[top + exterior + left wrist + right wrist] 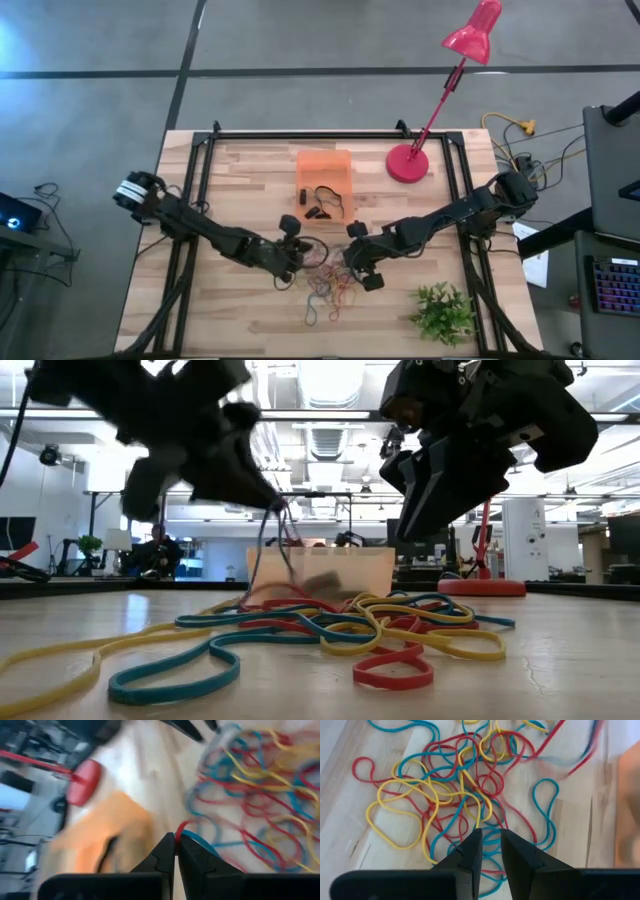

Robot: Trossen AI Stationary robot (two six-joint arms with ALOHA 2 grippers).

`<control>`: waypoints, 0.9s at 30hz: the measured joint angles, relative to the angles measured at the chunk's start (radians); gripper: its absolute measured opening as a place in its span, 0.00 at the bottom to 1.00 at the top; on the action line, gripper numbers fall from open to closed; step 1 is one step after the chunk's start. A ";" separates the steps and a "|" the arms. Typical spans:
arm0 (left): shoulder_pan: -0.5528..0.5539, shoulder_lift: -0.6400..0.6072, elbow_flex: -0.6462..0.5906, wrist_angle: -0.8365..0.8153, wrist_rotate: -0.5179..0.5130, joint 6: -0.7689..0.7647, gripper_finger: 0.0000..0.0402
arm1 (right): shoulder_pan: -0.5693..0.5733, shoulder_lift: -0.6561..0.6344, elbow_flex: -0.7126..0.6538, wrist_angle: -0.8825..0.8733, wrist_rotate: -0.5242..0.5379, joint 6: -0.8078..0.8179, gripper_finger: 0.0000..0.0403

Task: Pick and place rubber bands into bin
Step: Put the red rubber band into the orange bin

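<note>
Left hand (176, 845) pinching rubber bands (260, 795)

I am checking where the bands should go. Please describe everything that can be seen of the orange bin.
The bin is a small rectangular container of translucent orange plastic with low walls and an open top. It stands flat on the wooden table, toward the far side, beside the round red lamp base but apart from it. A few small dark blocks and a looped dark cord lie inside it. Neither the left gripper nor the right gripper touches it; both are nearer the pile of rubber bands.
</note>
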 joint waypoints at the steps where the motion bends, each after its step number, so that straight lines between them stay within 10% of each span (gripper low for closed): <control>1: 0.000 -0.020 0.000 0.001 -0.016 0.009 0.00 | 0.000 0.000 -0.003 0.002 0.000 0.003 0.15; 6: -0.002 -0.113 0.000 0.004 -0.030 0.049 0.00 | 0.005 0.000 -0.022 0.030 0.001 0.004 0.15; 13: -0.003 -0.147 0.006 -0.061 0.304 0.029 0.00 | 0.013 0.000 -0.044 0.053 0.012 0.006 0.14; 27: 0.001 -0.018 0.083 -0.112 -0.056 -0.022 0.00 | 0.017 -0.020 -0.036 0.069 0.026 -0.007 0.14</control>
